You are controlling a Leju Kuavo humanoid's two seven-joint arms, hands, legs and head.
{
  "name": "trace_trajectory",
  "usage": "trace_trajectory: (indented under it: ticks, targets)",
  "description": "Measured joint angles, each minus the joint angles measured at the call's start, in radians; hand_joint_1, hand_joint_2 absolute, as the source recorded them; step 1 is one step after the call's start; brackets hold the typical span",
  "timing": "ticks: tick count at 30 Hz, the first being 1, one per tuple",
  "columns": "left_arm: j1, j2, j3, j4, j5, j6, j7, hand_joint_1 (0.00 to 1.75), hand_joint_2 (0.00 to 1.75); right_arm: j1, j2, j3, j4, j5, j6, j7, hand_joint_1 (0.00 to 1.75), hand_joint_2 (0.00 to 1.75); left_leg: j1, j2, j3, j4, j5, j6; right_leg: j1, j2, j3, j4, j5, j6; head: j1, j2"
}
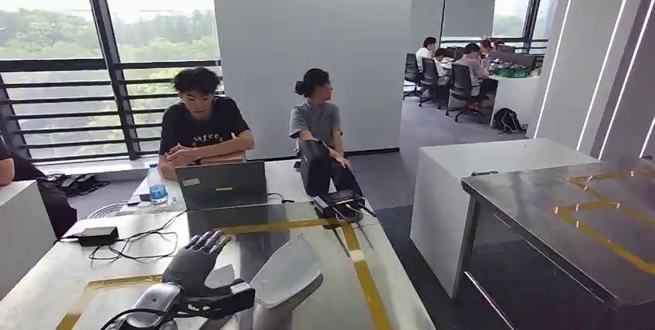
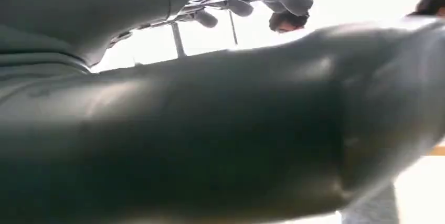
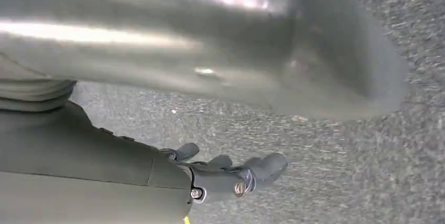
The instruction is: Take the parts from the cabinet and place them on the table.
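1. Left hand (image 1: 193,264) is sitting lower left of the head frame, fingers extended and slightly apart, gripping nothing. The silver curved part (image 1: 287,277) is lying just right of it on the table (image 1: 386,299), beside the fingers rather than between them; can't tell if they're touching.
2. Left wrist view is showing the hand's own thumb as a large dark blurred surface, fingers (image 2: 239,6) spreading above it at the top edge.
3. Right wrist view is showing the right hand (image 3: 225,174) hanging over grey carpet (image 3: 367,171), fingers loosely apart, holding nothing.
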Motion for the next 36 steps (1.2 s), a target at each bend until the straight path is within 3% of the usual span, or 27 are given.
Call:
trace_trajectory:
  ticks: [1, 2, 4, 5, 6, 7, 10, 11, 13, 15, 16, 17, 18, 20, 21, 22, 25, 26, 27, 28, 30, 31, 32, 33, 36]
  targets:
    - [0.0, -0.005, 0.0, 0.0, 0.0, -0.003, 0.001, 0.0, 0.0, 0.001, 0.0, -0.001, 0.0, -0.004, 0.0, 0.002, 0.0, 0.0, 0.0, 0.0, -0.004, 0.003, 0.001, 0.0, 0.0, 0.0, -0.017, 0.042, -0.007, 0.002, 0.0, 0.0]
    - [0.0, -0.009, 0.0, 0.001, -0.004, -0.005, 0.002, 0.0, 0.0, 0.001, 0.001, -0.002, 0.0, -0.006, 0.0, 0.002, 0.0, 0.0, 0.0, 0.0, -0.007, 0.006, 0.001, 0.0, -0.001, 0.0, -0.01, 0.034, 0.004, 0.002, 0.0, 0.0]
    - [0.0, -0.015, 0.0, 0.002, -0.008, -0.007, 0.003, 0.0, 0.0, -0.001, 0.001, -0.003, 0.0, -0.009, 0.0, 0.002, 0.0, 0.0, 0.0, 0.0, -0.011, 0.012, 0.001, -0.002, -0.001, 0.0, 0.054, -0.079, 0.065, 0.0, 0.001, 0.0]
    - [-0.001, -0.021, 0.0, 0.002, -0.01, -0.007, 0.006, 0.0, 0.0, -0.002, 0.001, -0.005, 0.0, -0.01, 0.0, 0.001, 0.0, 0.0, 0.0, 0.0, -0.012, 0.018, -0.002, -0.006, -0.001, -0.001, 0.121, -0.197, 0.111, -0.004, 0.001, 0.0]
    - [-0.001, -0.023, 0.0, 0.001, -0.01, -0.006, 0.007, 0.0, 0.0, -0.003, 0.001, -0.006, 0.0, -0.01, 0.001, 0.001, 0.0, 0.0, 0.0, 0.001, -0.014, 0.021, -0.004, -0.01, 0.0, -0.003, 0.149, -0.257, 0.1, -0.013, 0.001, 0.0]
    - [-0.002, -0.024, 0.002, 0.0, -0.01, -0.006, 0.007, 0.0, 0.0, -0.004, 0.001, -0.006, 0.0, -0.01, 0.002, -0.001, 0.0, 0.0, -0.008, 0.0, -0.019, 0.025, -0.006, -0.016, 0.006, -0.003, 0.148, -0.262, 0.106, -0.018, 0.001, 0.0]
    - [-0.002, -0.028, 0.005, -0.001, -0.01, -0.002, 0.006, 0.0, 0.0, -0.003, 0.001, -0.006, 0.0, -0.01, 0.004, -0.005, 0.0, 0.0, -0.004, 0.0, -0.019, 0.015, 0.004, -0.032, 0.007, -0.001, 0.142, -0.261, 0.112, -0.035, 0.001, 0.0]
    - [-0.002, -0.028, 0.006, -0.001, -0.011, -0.002, 0.006, 0.0, 0.0, -0.004, 0.001, -0.006, 0.0, -0.01, 0.004, -0.006, 0.0, 0.0, -0.007, 0.0, -0.023, 0.019, 0.0, -0.038, 0.0, -0.002, 0.144, -0.271, 0.12, -0.046, 0.001, 0.0]
    - [-0.005, -0.025, 0.011, -0.001, -0.011, -0.002, 0.009, 0.0, 0.0, -0.004, 0.001, -0.006, 0.0, -0.009, 0.004, -0.008, 0.0, 0.0, -0.002, -0.003, -0.051, 0.084, -0.055, -0.052, -0.002, -0.003, 0.142, -0.276, 0.127, -0.056, -0.002, 0.0]
    - [-0.005, -0.021, 0.014, 0.0, -0.012, -0.002, 0.01, 0.0, 0.0, -0.003, 0.001, -0.006, 0.0, -0.009, 0.008, -0.01, 0.0, 0.0, 0.004, -0.003, -0.117, 0.244, -0.136, -0.059, -0.002, -0.003, 0.136, -0.276, 0.13, -0.059, -0.002, 0.0]
    - [-0.003, -0.02, 0.014, 0.0, -0.014, -0.002, 0.01, 0.0, 0.0, -0.003, 0.001, -0.006, 0.0, -0.008, 0.01, -0.01, 0.0, 0.0, 0.006, -0.003, -0.143, 0.306, -0.156, -0.061, -0.003, -0.003, 0.132, -0.275, 0.133, -0.058, -0.002, 0.0]
    - [-0.002, -0.019, 0.014, 0.001, -0.014, -0.002, 0.007, 0.0, 0.0, -0.003, 0.001, -0.006, 0.0, -0.008, 0.012, -0.013, 0.0, 0.0, 0.008, -0.003, -0.148, 0.322, -0.154, -0.062, -0.003, -0.003, 0.129, -0.274, 0.135, -0.057, -0.002, 0.0]
    - [-0.002, -0.019, 0.014, 0.001, -0.015, -0.002, 0.002, 0.0, 0.0, -0.004, 0.002, -0.006, 0.0, -0.009, 0.013, -0.014, 0.0, 0.0, 0.01, -0.003, -0.128, 0.289, -0.127, -0.061, -0.003, -0.003, 0.126, -0.273, 0.138, -0.055, -0.003, 0.0]
    - [-0.003, -0.02, 0.014, -0.002, -0.018, 0.0, 0.002, 0.0, 0.0, -0.004, 0.002, -0.006, 0.0, -0.009, 0.014, -0.014, 0.0, 0.0, 0.011, -0.003, -0.035, 0.122, -0.049, -0.057, -0.005, -0.003, 0.124, -0.271, 0.141, -0.049, -0.003, 0.0]
    - [-0.005, -0.02, 0.014, -0.004, -0.021, 0.0, 0.002, 0.0, 0.0, -0.005, 0.002, -0.006, 0.0, -0.008, 0.014, -0.015, 0.0, 0.0, 0.011, -0.004, 0.012, 0.038, -0.027, -0.055, -0.005, -0.003, 0.124, -0.271, 0.144, -0.045, -0.003, 0.0]
    - [-0.008, -0.02, 0.014, -0.005, -0.022, 0.0, 0.002, 0.0, 0.0, -0.005, 0.002, -0.006, 0.0, -0.008, 0.013, -0.016, 0.0, 0.0, 0.005, -0.005, 0.021, 0.014, -0.04, -0.052, 0.0, -0.003, 0.12, -0.268, 0.147, -0.038, -0.003, 0.0]
    - [-0.008, -0.021, 0.016, -0.005, -0.028, -0.001, 0.003, 0.0, 0.0, -0.004, 0.002, -0.006, 0.0, -0.004, 0.013, -0.018, 0.0, 0.0, -0.001, -0.007, 0.012, 0.017, -0.025, -0.032, -0.004, -0.003, 0.118, -0.281, 0.164, -0.014, -0.002, 0.0]
    - [-0.01, -0.021, 0.016, -0.006, -0.029, -0.001, 0.003, 0.0, 0.0, -0.004, 0.001, -0.006, 0.0, -0.004, 0.013, -0.018, 0.0, 0.0, 0.001, -0.006, 0.011, 0.007, -0.015, -0.02, -0.004, -0.002, 0.116, -0.282, 0.169, -0.006, -0.002, 0.0]
    - [-0.012, -0.024, 0.016, -0.007, -0.029, -0.001, 0.003, 0.0, 0.0, -0.004, 0.001, -0.006, 0.0, -0.003, 0.013, -0.018, 0.0, 0.0, 0.005, -0.003, 0.01, 0.002, -0.006, -0.012, -0.007, -0.002, 0.11, -0.269, 0.151, -0.004, -0.002, 0.0]
    - [-0.014, -0.023, 0.017, -0.008, -0.029, -0.001, 0.003, 0.0, 0.0, -0.004, 0.001, -0.006, 0.0, -0.003, 0.013, -0.018, 0.0, 0.0, 0.006, -0.003, 0.004, 0.001, 0.0, -0.005, -0.005, -0.003, 0.093, -0.23, 0.112, -0.001, -0.001, 0.0]
    - [-0.013, -0.024, 0.021, -0.007, -0.029, -0.001, 0.002, 0.0, 0.0, -0.004, 0.0, -0.006, 0.0, -0.003, 0.013, -0.018, 0.0, 0.0, 0.003, -0.002, -0.012, 0.003, 0.008, 0.003, -0.005, -0.002, 0.03, -0.063, 0.016, 0.005, 0.0, 0.0]
    - [-0.011, -0.024, 0.021, -0.006, -0.029, -0.001, 0.001, 0.0, 0.0, -0.004, 0.0, -0.006, 0.0, -0.003, 0.013, -0.018, 0.0, 0.0, 0.001, -0.002, -0.02, 0.004, 0.013, 0.004, -0.004, -0.002, 0.004, 0.007, -0.013, 0.006, 0.0, 0.0]
    - [-0.009, -0.023, 0.021, -0.006, -0.029, -0.002, 0.0, 0.0, 0.0, -0.004, 0.0, -0.006, 0.0, -0.002, 0.013, -0.019, 0.0, 0.0, -0.001, -0.002, -0.028, 0.006, 0.018, 0.004, -0.003, -0.002, 0.0, 0.033, -0.019, 0.004, 0.0, 0.0]
    - [-0.008, -0.023, 0.021, -0.006, -0.029, -0.004, -0.001, 0.0, 0.0, -0.004, 0.0, -0.006, 0.0, 0.001, 0.013, -0.019, 0.0, 0.0, -0.003, -0.003, -0.035, 0.008, 0.022, 0.004, -0.002, -0.002, 0.018, 0.012, -0.006, 0.001, 0.0, 0.0]
    - [-0.01, -0.021, 0.023, -0.007, -0.029, -0.004, -0.005, 0.0, 0.0, -0.006, 0.0, -0.006, 0.0, 0.006, 0.013, -0.02, 0.0, 0.0, -0.005, -0.004, -0.047, 0.018, 0.029, -0.003, 0.008, -0.003, 0.18, -0.239, 0.081, -0.02, 0.001, 0.0]
